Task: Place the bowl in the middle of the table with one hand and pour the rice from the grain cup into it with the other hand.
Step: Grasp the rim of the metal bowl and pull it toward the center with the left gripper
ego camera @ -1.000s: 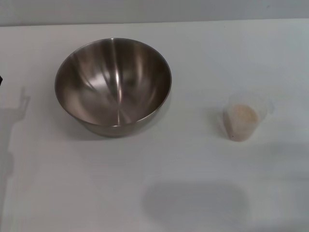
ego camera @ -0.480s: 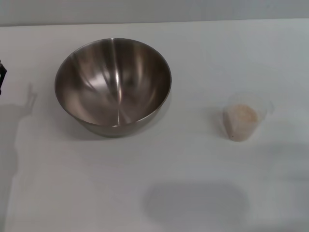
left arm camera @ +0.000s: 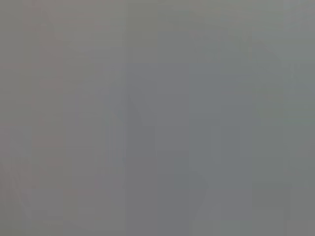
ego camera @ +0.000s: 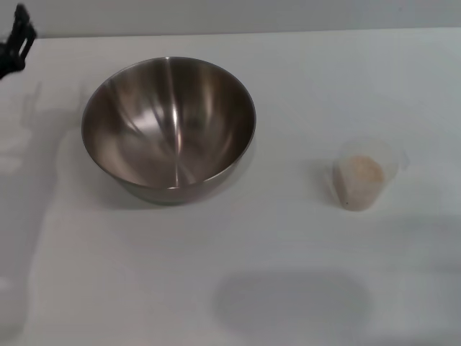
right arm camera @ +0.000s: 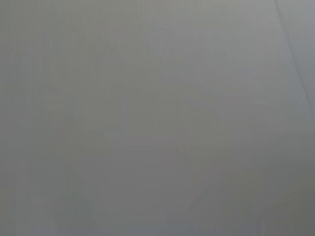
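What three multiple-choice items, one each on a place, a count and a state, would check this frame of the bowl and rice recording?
1. Where does the bowl stand relative to the grain cup?
A. On the robot's left of it
B. On the robot's right of it
C. On top of it

2. How many containers stand on the table?
A. One
B. Two
C. Four

3. Where is the rice?
A. Heaped in the bowl
B. Spilled across the table
C. Inside the grain cup

Answers:
1 A, the head view shows the bowl left of centre and the cup apart at the right.
2 B, only bowl and cup show.
3 C, the bowl's inside is bare steel.

The left gripper is at the far left edge.
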